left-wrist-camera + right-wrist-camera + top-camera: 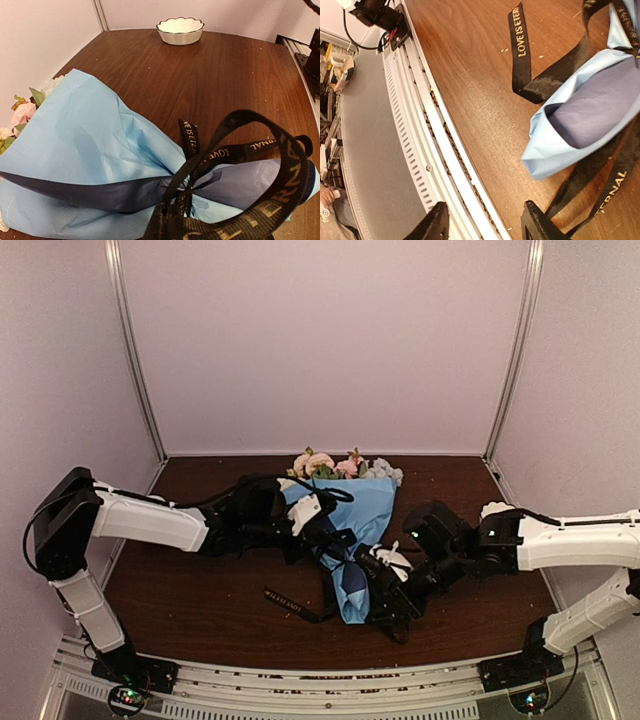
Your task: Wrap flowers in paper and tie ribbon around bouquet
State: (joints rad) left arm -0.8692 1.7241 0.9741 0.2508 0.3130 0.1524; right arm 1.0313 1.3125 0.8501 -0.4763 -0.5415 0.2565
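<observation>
- Finds bouquet (365, 505) central on desk (200, 590), flowers (325, 464) toward 12 o'clock.
- Clamps left end effector (320, 523) shut on ribbon (192, 142) above bouquet's waist.
- Holds right end effector (485, 225) parted, empty, at 3 o'clock of bouquet's tail.
- Trails ribbon end toward 8 o'clock.

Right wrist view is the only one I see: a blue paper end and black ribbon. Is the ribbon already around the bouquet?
Observer: Yes. In the left wrist view the ribbon cinches the bouquet near its narrow end.
Operator: Are flowers inside?
Observer: Pink and cream flower heads stick out of its wide end.
Operator: Is anything else nearby?
Observer: A white scalloped bowl stands on the table beyond the bouquet, apart from it.
</observation>
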